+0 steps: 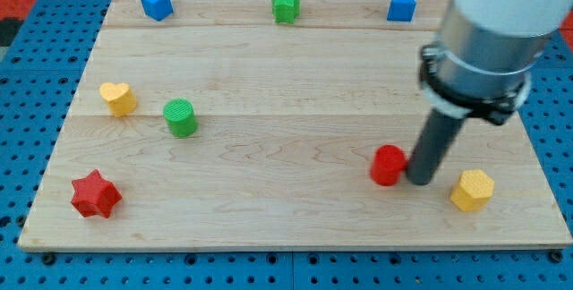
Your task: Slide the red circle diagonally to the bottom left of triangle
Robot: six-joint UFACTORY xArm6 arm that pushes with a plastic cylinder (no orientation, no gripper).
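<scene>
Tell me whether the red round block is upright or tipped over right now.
Upright. The red round block shows its flat circular top facing up, resting on the wooden board, with my tip against its right side.

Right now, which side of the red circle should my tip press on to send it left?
Press the red circle low on its right-hand wall, coming from the view's right. My tip already sits against that side, between it and the yellow hexagon. The wall is round, so probably aim through the centre or it slips aside.
</scene>
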